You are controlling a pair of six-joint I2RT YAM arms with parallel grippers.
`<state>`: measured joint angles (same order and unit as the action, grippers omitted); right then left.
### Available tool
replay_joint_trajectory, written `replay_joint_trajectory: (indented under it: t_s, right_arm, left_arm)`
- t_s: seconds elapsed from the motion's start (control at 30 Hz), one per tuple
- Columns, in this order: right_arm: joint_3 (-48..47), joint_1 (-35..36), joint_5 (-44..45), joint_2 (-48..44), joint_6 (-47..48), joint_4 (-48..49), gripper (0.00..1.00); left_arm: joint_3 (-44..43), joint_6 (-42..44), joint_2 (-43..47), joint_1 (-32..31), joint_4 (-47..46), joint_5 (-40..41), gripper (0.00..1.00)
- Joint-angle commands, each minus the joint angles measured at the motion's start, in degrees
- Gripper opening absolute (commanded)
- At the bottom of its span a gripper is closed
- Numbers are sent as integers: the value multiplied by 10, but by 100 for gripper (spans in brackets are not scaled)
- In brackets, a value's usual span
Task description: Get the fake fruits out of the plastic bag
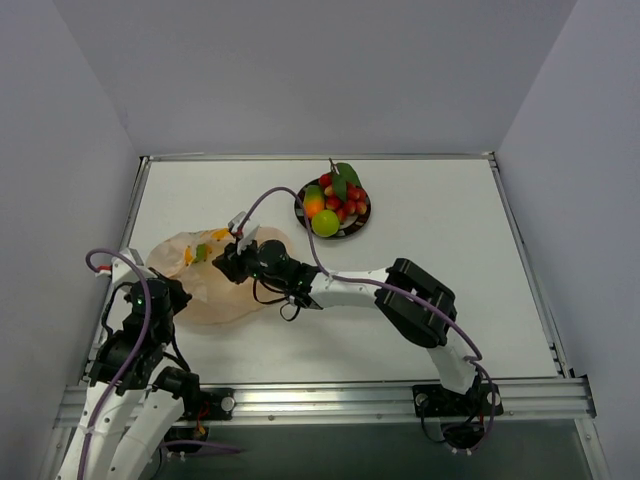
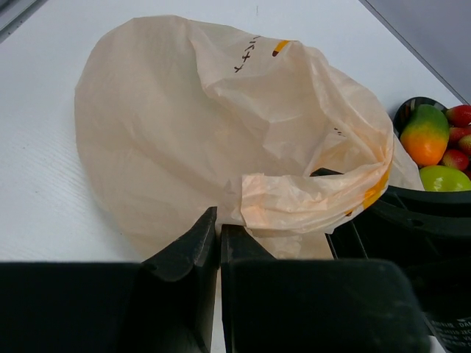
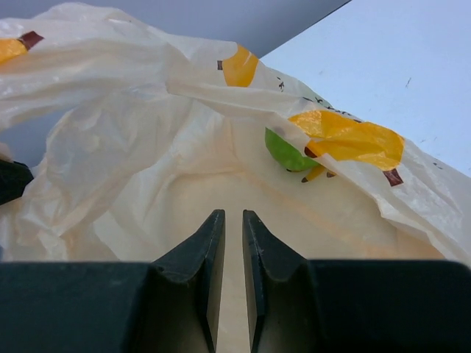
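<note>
Pinching the plastic bag (image 1: 205, 295) with the left gripper (image 2: 219, 226) at the bag's 8 o'clock edge, pressing the jaws tight together with no gap showing and catching a fold of the crinkly film right at the tips; seeing the bag slumped on the white table (image 1: 430, 230) around 9 o'clock of the tabletop in the top view, with orange printed marks facing up; reaching in from 3 o'clock with the right gripper (image 3: 234, 215), sitting just over the bag's middle, holding those jaws nearly closed with only a narrow slit between them, and not being able to tell about any film caught there; noticing, at 1 o'clock from the right fingertips in the wrist view, a green patch of the bag's own print beside a fold bearing a yellow-orange print; finding, at 2 o'clock from the bag and only a small gap from it, a dark-rimmed plate (image 1: 350, 233) carrying an orange-green mango (image 1: 314, 203), a lime-green ball (image 1: 325, 223) just beside the mango at its 5 o'clock, and a cluster of red berries (image 1: 347, 200) toward the plate's 3 o'clock side, with green leaves at 12 to 1 o'clock
</note>
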<state>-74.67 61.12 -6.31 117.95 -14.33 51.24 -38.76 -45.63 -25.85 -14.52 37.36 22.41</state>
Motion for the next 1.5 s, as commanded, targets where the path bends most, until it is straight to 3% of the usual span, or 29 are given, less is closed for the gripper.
replay_joint_trajectory:
  t_s: [0.0, 0.07, 0.13, 0.17, 0.23, 0.27, 0.4, 0.53, 0.7, 0.83, 1.0, 1.2, 1.3, 1.37, 1.47]
  right_arm:
    - [-51, 0, 3, 23, -2, -7, 13]
    - [-66, 0, 2, 49, -4, -5, 21]
    - [-79, 0, 3, 67, -8, -4, 23]
    - [-84, 0, 4, 70, -7, -9, 26]
    - [-85, -1, 10, 78, -5, -11, 32]
    - [-80, 0, 16, 80, -7, -6, 41]
    - [-61, -4, 13, 85, -14, 5, 62]
    - [-62, -14, -4, 95, -15, 3, 68]
    - [-57, -31, -24, 101, -30, 16, 68]
    - [-59, -42, -29, 107, -41, 20, 68]
    - [-50, -47, -17, 103, -55, 28, 66]
    - [-45, -49, -19, 93, -59, 27, 65]
    - [-49, -49, -17, 92, -56, 21, 65]
    - [-47, -50, -15, 92, -56, 20, 65]
    - [-39, -55, -14, 86, -62, 28, 65]
  left_arm:
    - [-21, -10, 2, 0, -1, 17, 2]
    - [-18, -18, 2, 0, 27, 35, 2]
    - [-10, -26, -1, 0, 44, 68, 2]
    - [-5, -40, -8, 0, 55, 76, 9]
    - [13, -54, -18, 0, 54, 83, 28]
    - [21, -68, -35, 0, 47, 86, 53]
    - [38, -97, -84, 1, 4, 104, 97]
    - [30, -99, -99, 2, -26, 127, 94]
    - [21, -52, 22, 2, -19, 113, 94]
    - [-20, -37, 89, 2, 92, 114, 94]
    - [-137, -79, 27, 2, 229, 146, 94]
    - [-182, -43, -24, 2, 93, 160, 97]
    - [-212, -5, -70, 2, -7, 91, 98]
    - [-227, 18, -94, 2, -19, 57, 98]
    - [-246, -14, -130, 4, 45, 95, 94]
